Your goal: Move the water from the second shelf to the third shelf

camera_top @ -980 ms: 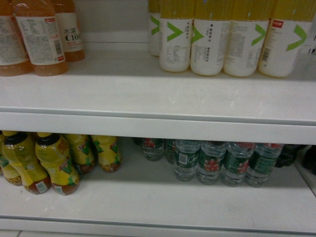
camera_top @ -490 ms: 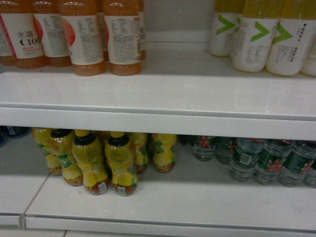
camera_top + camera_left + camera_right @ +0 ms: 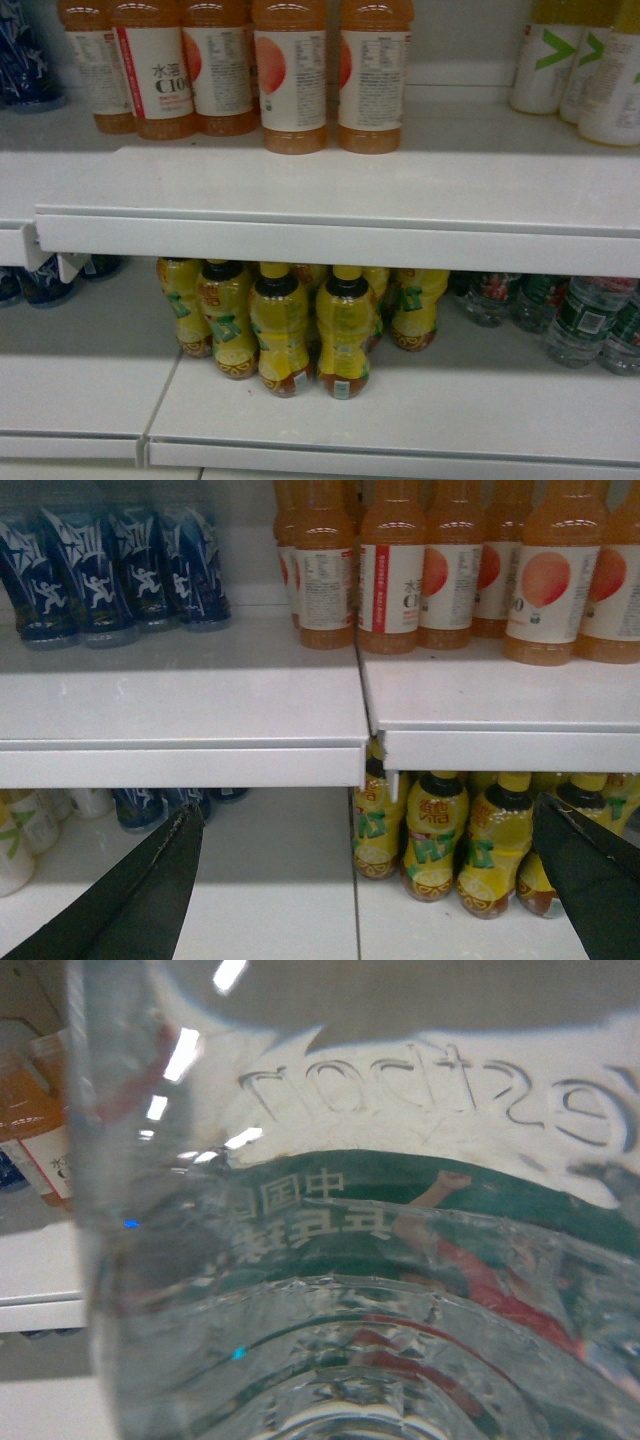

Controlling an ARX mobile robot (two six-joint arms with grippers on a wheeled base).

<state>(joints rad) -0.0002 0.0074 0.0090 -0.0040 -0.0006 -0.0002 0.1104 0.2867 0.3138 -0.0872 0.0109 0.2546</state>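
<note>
A clear ribbed water bottle (image 3: 380,1260) with a dark green label and white characters fills the right wrist view, pressed close to the camera; the right gripper's fingers are hidden behind it, and it appears held off the shelf. More water bottles (image 3: 580,315) of the same kind stand on the lower shelf at the far right of the head view. My left gripper (image 3: 368,808) is open, its dark fingers (image 3: 150,890) spread wide in front of the lower shelf with nothing between them. Neither arm shows in the head view.
Orange drink bottles (image 3: 290,75) and white-green bottles (image 3: 585,65) line the upper shelf (image 3: 330,190). Yellow tea bottles (image 3: 290,325) stand below. Blue bottles (image 3: 110,570) sit at the left. A seam (image 3: 362,710) splits two shelf sections.
The head view has swept left: the water bottles slid from the middle to the far right edge, and the yellow tea and orange bottles now sit centre.
</note>
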